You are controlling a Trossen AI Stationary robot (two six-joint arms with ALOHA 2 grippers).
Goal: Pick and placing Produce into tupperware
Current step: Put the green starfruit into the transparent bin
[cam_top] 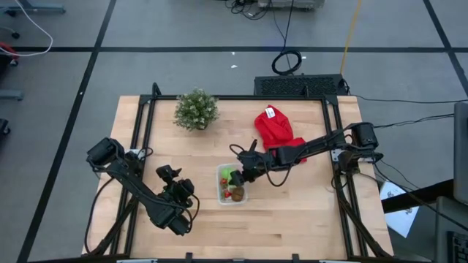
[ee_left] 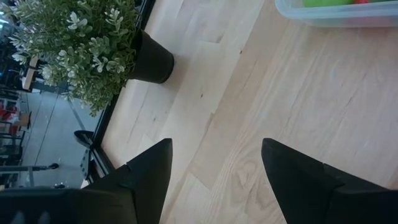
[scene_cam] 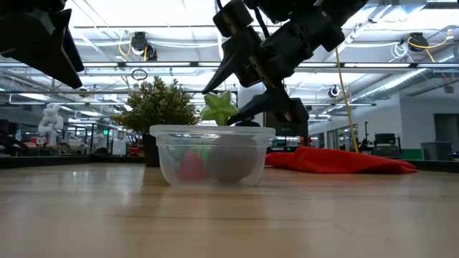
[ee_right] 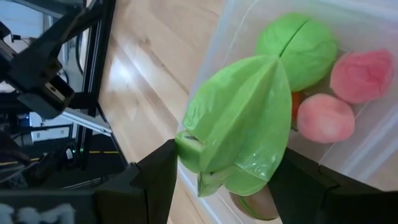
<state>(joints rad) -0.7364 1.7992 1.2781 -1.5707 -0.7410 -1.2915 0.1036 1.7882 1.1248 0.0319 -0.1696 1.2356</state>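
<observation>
We find the right gripper (cam_top: 238, 174) poised directly above the tupperware (cam_top: 232, 184), its fingers closed on a green star-shaped piece (ee_right: 239, 124) held just over the tub's rim. The tub sits near the table's (cam_top: 307, 219) centre. Inside it we note a round green piece (ee_right: 297, 50), two pink pieces (ee_right: 326, 117) and red strawberries (cam_top: 232, 193). The left gripper (cam_top: 175, 191) waits at the tub's nine o'clock, fingers spread and empty. The plant (cam_top: 196, 109) stands at eleven o'clock, the red cloth (cam_top: 276, 128) at one o'clock.
</observation>
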